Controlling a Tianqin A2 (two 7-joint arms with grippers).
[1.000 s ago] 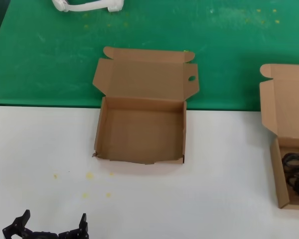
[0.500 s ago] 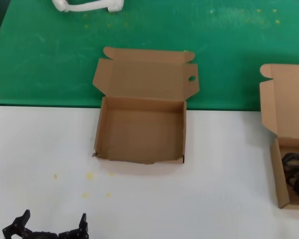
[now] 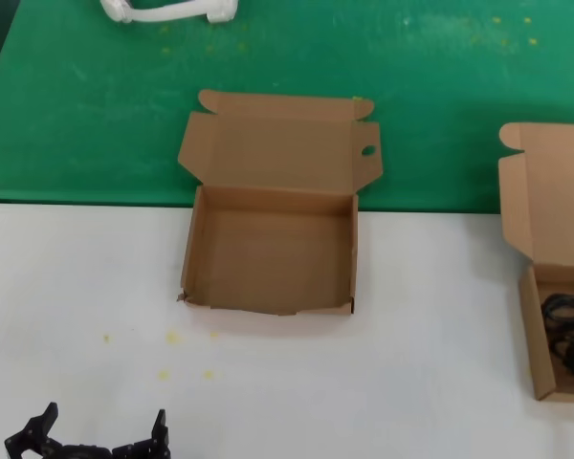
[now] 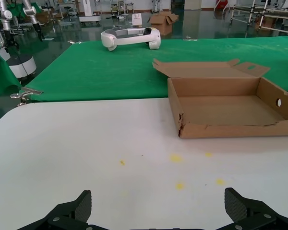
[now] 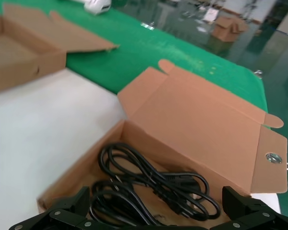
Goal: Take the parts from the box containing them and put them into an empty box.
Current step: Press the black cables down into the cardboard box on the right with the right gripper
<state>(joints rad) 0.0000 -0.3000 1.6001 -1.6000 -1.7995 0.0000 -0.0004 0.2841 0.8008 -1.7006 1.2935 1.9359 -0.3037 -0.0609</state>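
The empty box (image 3: 268, 258) sits open at the table's middle, with a small round hole (image 3: 368, 150) in one lid ear. It also shows in the left wrist view (image 4: 221, 108) and the right wrist view (image 5: 19, 52). The box containing the parts (image 3: 534, 325) stands at the right edge, lid up. Black cables (image 3: 569, 335) lie coiled inside it. My right gripper (image 5: 158, 201) is open, just above the cables (image 5: 149, 182) in their box (image 5: 192, 120); it is out of the head view. My left gripper (image 3: 100, 435) is open and empty over the near left table (image 4: 158, 208).
A white device (image 3: 167, 10) lies on the green mat (image 3: 77, 96) behind the white table; it also shows in the left wrist view (image 4: 129, 37). Yellow specks (image 3: 172, 337) dot the table between my left gripper and the empty box.
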